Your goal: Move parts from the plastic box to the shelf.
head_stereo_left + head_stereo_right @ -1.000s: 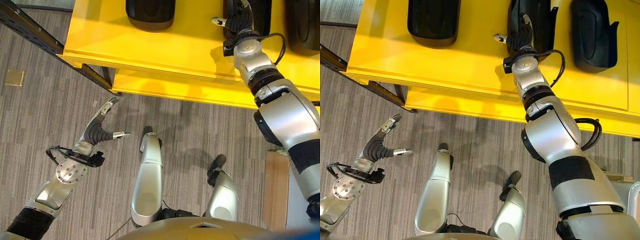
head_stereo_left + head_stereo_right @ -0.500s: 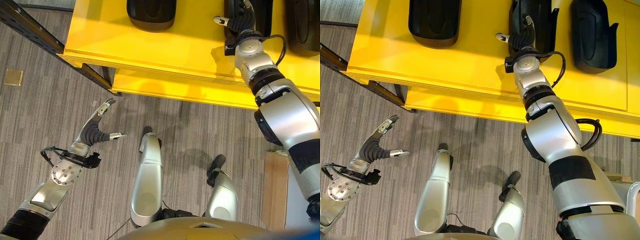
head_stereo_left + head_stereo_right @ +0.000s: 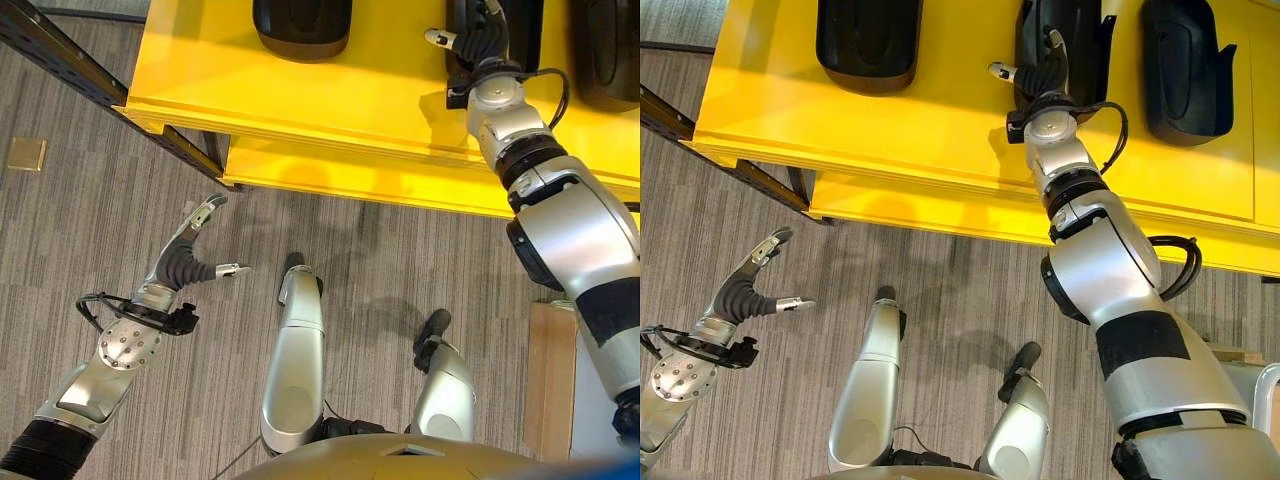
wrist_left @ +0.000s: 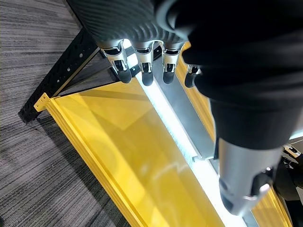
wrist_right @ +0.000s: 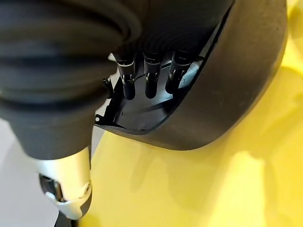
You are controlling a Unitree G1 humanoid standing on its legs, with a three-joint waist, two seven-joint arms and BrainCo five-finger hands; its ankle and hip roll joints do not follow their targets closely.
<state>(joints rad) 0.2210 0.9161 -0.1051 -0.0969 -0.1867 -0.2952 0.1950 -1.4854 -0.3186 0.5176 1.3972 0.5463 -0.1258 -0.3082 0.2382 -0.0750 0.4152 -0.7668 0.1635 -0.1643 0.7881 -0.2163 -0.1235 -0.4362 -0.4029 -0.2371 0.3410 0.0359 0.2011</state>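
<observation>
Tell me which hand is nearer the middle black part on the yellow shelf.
Right. The right hand is on the middle black part, fingers resting in its hollow. The left hand hangs open over the carpet, well below the yellow shelf.

left hand point(image 3: 185, 262): moved slightly to the left over the floor, away from the shelf | right hand point(image 3: 1040, 72): shifted very slightly up on the middle black part point(image 3: 1080, 40)
</observation>
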